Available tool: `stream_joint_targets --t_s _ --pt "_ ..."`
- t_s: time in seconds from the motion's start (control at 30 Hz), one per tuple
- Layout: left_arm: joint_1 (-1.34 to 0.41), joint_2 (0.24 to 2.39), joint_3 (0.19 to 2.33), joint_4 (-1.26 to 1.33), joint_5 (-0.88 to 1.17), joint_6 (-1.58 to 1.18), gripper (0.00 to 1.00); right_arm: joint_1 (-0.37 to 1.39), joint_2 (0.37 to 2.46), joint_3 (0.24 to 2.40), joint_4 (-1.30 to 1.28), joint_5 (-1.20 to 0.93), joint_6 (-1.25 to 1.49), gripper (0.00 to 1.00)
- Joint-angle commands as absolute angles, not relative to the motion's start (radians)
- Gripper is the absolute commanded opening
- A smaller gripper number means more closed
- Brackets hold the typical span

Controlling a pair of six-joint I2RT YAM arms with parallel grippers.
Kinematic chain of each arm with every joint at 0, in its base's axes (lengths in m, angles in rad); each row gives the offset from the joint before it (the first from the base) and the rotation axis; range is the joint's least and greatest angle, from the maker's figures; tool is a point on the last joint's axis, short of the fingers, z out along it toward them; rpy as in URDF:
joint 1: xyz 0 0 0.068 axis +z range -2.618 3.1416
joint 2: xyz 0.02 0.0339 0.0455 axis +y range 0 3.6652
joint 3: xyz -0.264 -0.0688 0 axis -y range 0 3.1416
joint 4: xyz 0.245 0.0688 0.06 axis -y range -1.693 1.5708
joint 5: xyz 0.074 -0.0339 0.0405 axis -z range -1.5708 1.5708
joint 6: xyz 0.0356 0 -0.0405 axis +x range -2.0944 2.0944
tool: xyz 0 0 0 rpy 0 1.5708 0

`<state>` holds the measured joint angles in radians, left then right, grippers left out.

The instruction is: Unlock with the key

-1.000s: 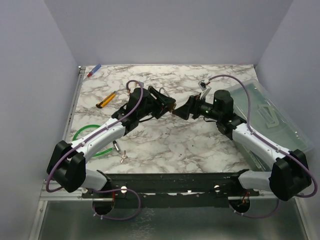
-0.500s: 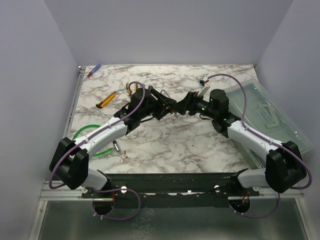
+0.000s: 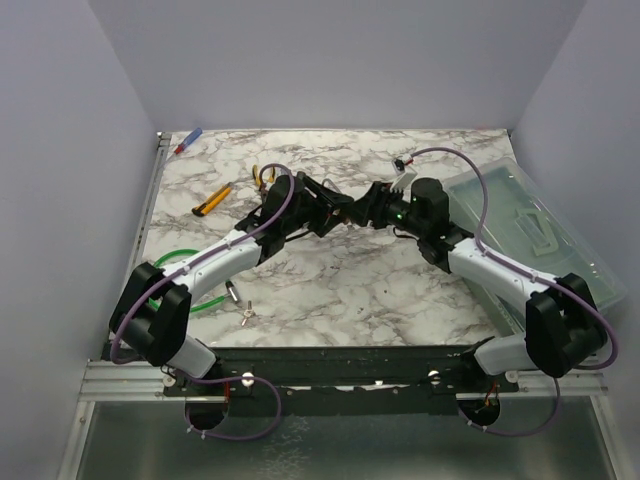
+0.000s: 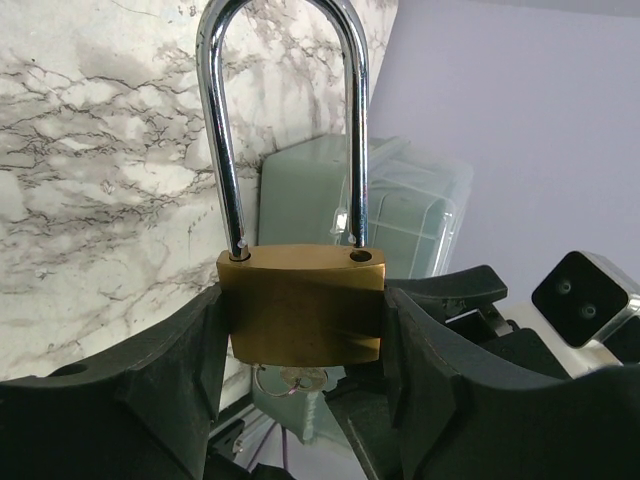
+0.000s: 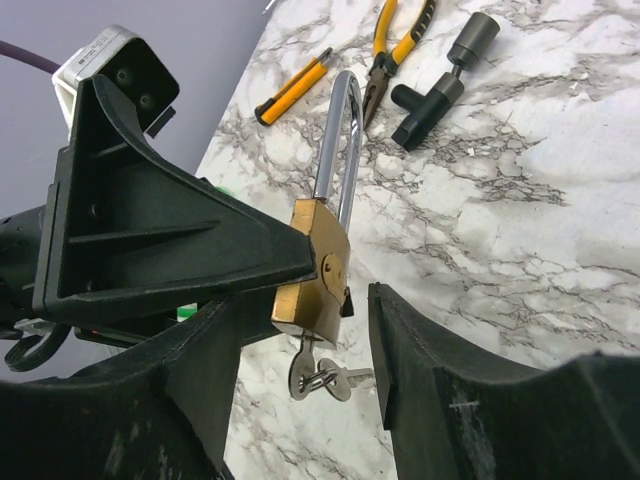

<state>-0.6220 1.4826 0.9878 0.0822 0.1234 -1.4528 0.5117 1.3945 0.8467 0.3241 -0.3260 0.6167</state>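
Note:
A brass padlock (image 4: 305,305) with a steel shackle (image 4: 285,100) is clamped by its body between my left gripper's (image 4: 305,325) jaws, shackle pointing away from the wrist. Only one shackle leg sits in the body. A key (image 5: 310,365) on a small ring with a second key hangs from the lock's underside. My right gripper (image 5: 300,335) is open, its fingers either side of the keys and the lock's bottom (image 5: 315,270), not touching them. In the top view the two grippers (image 3: 335,212) (image 3: 368,208) meet above mid-table.
Yellow-handled pliers (image 3: 262,176), a black T-shaped tool (image 5: 440,85) and a yellow-black knife (image 3: 211,201) lie at the far left. A green cable loop (image 3: 185,275) and a small bolt (image 3: 240,305) lie near left. A clear plastic lid (image 3: 520,220) lies on the right.
My right arm has moved slightly toward the far side. My right gripper has closed in on the padlock, so its open jaws now straddle the hanging keys. The left still holds the lock.

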Motion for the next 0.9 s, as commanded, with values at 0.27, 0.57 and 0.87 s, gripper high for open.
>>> stream_joint_targets --t_s 0.27,0.57,0.87 --pt "-0.637 1.496 1.03 0.212 0.218 -1.536 0.0 0.551 1.433 0.833 0.481 -0.128 0.624 0.53" --pt "-0.638 1.463 1.009 0.214 0.217 -1.541 0.0 0.573 1.454 0.821 0.512 -0.086 0.627 0.41" --pt "-0.638 1.444 0.989 0.213 0.212 -1.525 0.05 0.579 1.447 0.816 0.52 -0.109 0.617 0.0"
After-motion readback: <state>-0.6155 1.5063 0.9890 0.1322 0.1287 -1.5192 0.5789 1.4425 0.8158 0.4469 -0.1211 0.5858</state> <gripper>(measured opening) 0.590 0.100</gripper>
